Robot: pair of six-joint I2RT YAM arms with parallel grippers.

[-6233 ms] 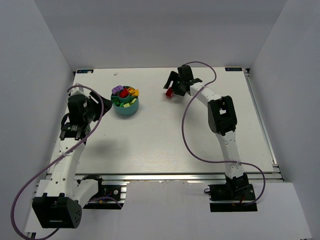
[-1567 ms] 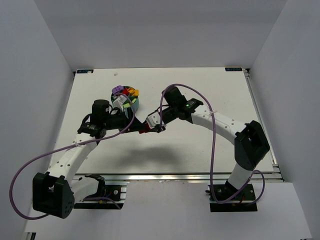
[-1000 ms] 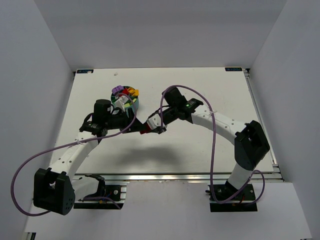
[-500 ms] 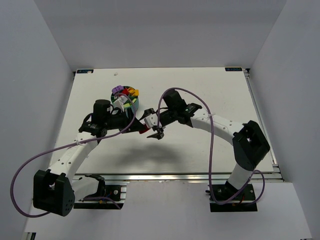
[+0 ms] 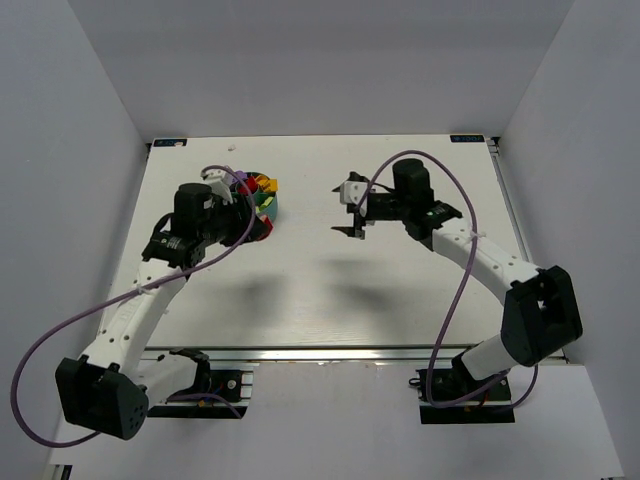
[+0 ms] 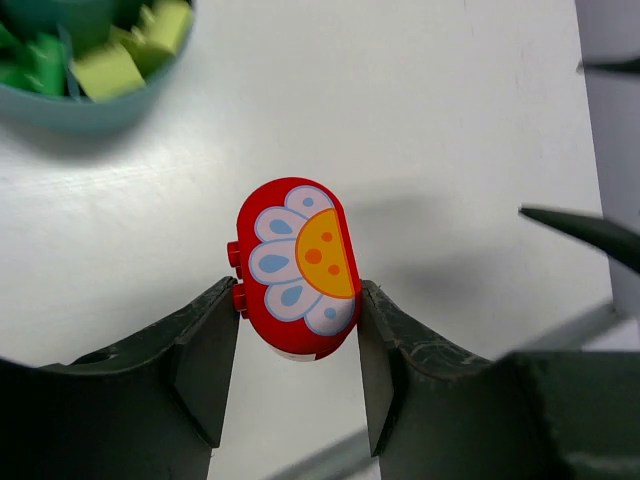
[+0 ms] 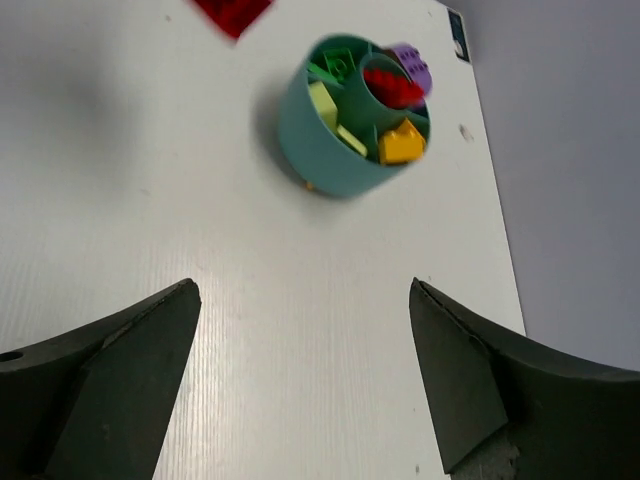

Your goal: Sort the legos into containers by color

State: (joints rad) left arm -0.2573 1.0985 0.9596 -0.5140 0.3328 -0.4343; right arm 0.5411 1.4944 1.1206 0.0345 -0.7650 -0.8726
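Observation:
A red oval lego (image 6: 295, 268) printed with a white and orange flower sits between the pads of my left gripper (image 6: 296, 300), which is shut on it. From above, the left gripper (image 5: 256, 226) holds this red lego (image 5: 263, 229) at the near side of the round teal cup (image 5: 272, 207). The cup's containers (image 7: 322, 150) hold green, yellow-green, orange, purple and red legos. My right gripper (image 5: 348, 211) hangs over the table to the right of the cup, open and empty. In its wrist view the right gripper (image 7: 305, 300) is spread wide over bare table.
The left arm covers much of the cup from above. The cup's rim (image 6: 85, 108), with green legos inside, shows at the top left of the left wrist view. Grey walls enclose the white table (image 5: 330, 290). Purple cables loop over both arms.
My right gripper has opened, let go of the red lego and drawn back to the right. My left gripper has taken the lego and carried it to the cup.

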